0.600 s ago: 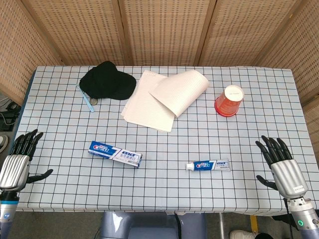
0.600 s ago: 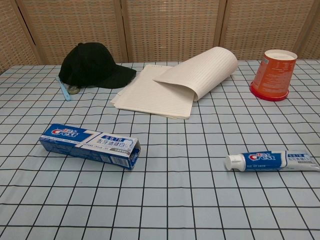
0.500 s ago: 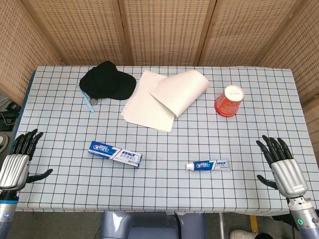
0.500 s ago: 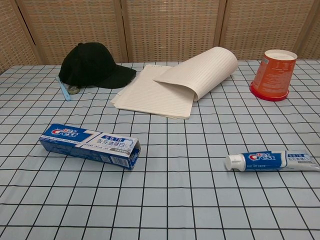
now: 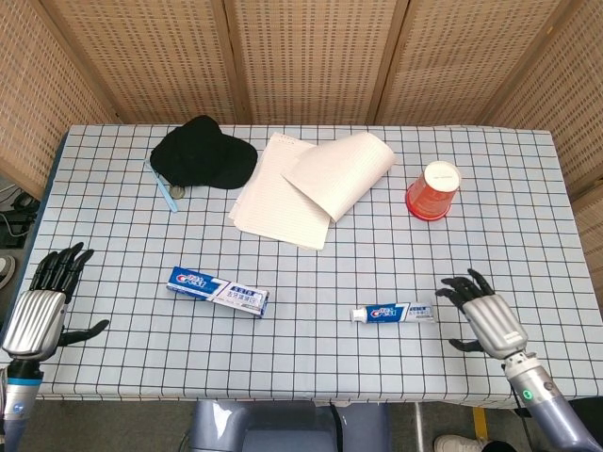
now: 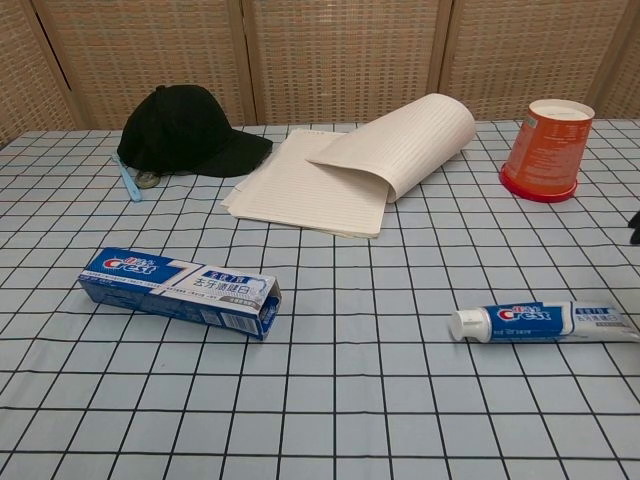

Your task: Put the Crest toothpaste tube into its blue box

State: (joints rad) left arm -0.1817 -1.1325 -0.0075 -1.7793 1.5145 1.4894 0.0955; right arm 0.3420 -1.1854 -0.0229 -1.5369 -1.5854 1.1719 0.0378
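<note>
From the head view, your Crest toothpaste tube [image 5: 394, 312] lies flat on the checkered tablecloth [image 5: 311, 358], white cap toward 9 o'clock, crimped tail toward 3 o'clock. Your right hand [image 5: 487, 320] sits just beside that tail at 3 o'clock, apart from it, fingers spread wide and holding nothing. The blue Crest box [image 5: 218, 290] lies well apart from the tube at its 9 o'clock, long side running from 10 toward 4 o'clock. Your left hand [image 5: 42, 305] hovers at the table's 8 o'clock edge, well apart from the box, fingers wide and empty. Toward 10 o'clock you have a black cap [image 5: 202, 153], with a light-blue strap [image 5: 160, 184] showing at its 7 o'clock side. At the cap's 3 o'clock lies a lined notepad [image 5: 300, 188] with its top sheet curled over. An upturned orange paper cup [image 5: 434, 190] stands at 2 o'clock.

From the chest view, the box [image 6: 180, 291] shows its open end at 4 o'clock, flap ajar, facing roughly toward the tube [image 6: 541, 322], which rests at 3 o'clock with its cap pointing back at the box. You can see only a dark sliver at the 3 o'clock edge, too little to tell what it is. The cap [image 6: 185, 131], notepad [image 6: 330, 180] and cup [image 6: 546, 150] line the far side from 10 to 2 o'clock.
</note>
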